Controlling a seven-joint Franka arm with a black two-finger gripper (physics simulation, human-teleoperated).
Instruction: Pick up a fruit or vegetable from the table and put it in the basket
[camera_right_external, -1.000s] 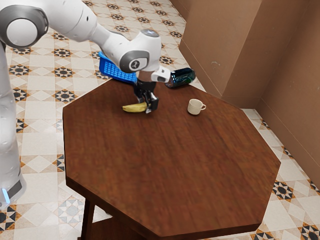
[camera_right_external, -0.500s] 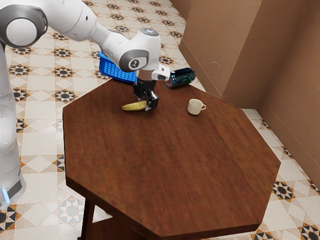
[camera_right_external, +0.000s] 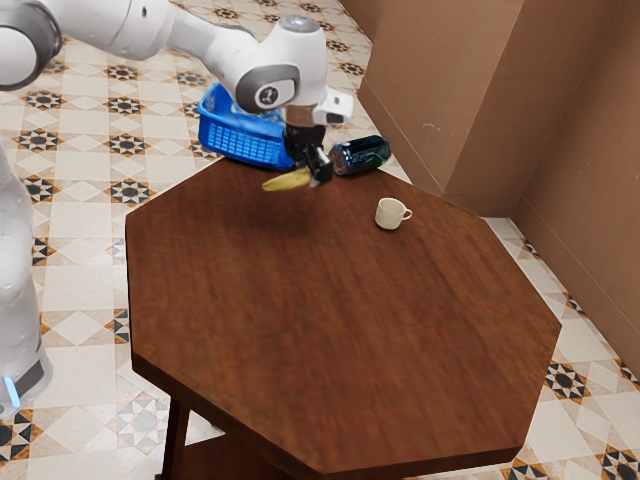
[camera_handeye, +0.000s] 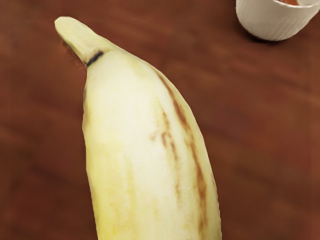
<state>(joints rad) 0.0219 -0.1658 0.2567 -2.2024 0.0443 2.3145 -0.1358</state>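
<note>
The claw (camera_right_external: 320, 174) is closed on the banana (camera_right_external: 286, 181), its fingers clasping one end while the rest sticks out toward the exterior view's left, up in the air above the table (camera_right_external: 340, 330). Right behind it, at the table's far edge, sits the blue basket (camera_right_external: 245, 144), one corner partly hidden by the claw; whether they touch, I can't tell from here. On the basket's other flank, toward the exterior view's right, a dark, shiny vessel (camera_right_external: 362, 155) lies on its side near the claw, crowding that edge. The pale cup (camera_right_external: 389, 214) stands upright on the wood, nearer the middle, apart from the banana, its handle toward the exterior view's right.
</note>
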